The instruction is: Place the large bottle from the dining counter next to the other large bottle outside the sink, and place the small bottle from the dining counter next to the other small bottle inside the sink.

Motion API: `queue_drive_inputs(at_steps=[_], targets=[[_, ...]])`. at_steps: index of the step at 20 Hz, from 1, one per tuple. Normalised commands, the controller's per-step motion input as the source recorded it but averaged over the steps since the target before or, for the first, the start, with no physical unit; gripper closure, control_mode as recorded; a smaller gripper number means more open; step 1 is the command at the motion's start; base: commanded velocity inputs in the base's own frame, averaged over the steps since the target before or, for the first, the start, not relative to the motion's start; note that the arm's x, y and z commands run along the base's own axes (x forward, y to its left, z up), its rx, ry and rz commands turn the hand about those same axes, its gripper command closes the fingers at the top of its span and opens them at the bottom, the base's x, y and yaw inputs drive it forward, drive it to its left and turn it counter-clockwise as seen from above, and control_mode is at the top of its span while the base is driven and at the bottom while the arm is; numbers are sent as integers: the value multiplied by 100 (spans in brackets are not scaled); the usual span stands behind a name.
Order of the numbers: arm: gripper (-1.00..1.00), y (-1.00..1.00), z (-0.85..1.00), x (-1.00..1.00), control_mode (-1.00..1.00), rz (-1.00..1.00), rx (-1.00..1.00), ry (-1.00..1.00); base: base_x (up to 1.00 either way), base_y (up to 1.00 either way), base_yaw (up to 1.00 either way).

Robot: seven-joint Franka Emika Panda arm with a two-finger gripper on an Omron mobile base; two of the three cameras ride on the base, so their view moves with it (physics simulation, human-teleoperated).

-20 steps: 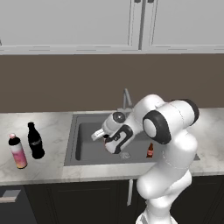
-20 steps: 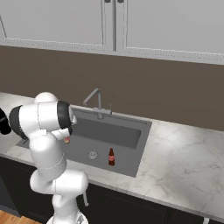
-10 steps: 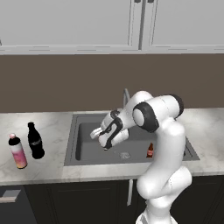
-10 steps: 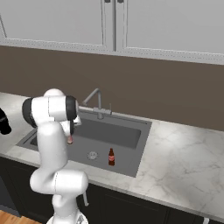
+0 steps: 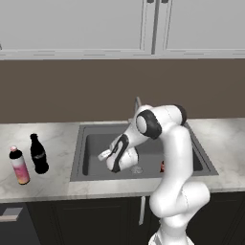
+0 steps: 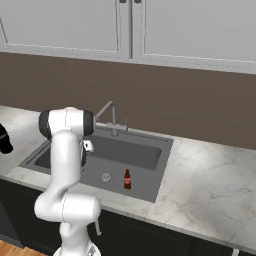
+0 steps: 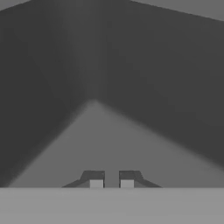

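Observation:
My gripper [image 5: 105, 156] reaches low into the sink [image 5: 85, 143], left of the drain, and points at a corner of the basin. Its fingertips [image 7: 96, 180] stand close together. A sliver of the orange-pink small bottle [image 6: 82, 168] shows at the arm's edge where the gripper is, so it is shut on it. The other small bottle [image 6: 127, 179] stands upright on the sink floor right of the drain. The pink-yellow large bottle [image 5: 19, 165] stands beside the black large bottle [image 5: 38, 154] on the worktop left of the sink. The dining counter is out of view.
A faucet [image 6: 111, 116] rises behind the sink. A marble worktop [image 6: 210, 180] runs along the wall on both sides, with cabinets above. The sink walls [image 7: 144, 74] stand close ahead of the hand.
The arm has swung lower into the sink, carrying the small bottle down toward the basin's left part. The bottles on the worktop and the bottle by the drain have not moved.

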Motion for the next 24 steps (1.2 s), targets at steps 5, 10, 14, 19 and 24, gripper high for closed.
queue_drive_inputs(at_steps=[5,10,14,19,24], targets=[[100,27,-26,4,-100,0,-1,-10,0,0,0],[100,25,-34,1,-100,0,0,-10,0,0,0],[100,17,-54,0,-100,0,0,-7,0,0,0],[100,14,-68,0,-100,0,0,-4,0,0,0],[100,13,-64,0,-100,0,0,-4,0,0,0]])
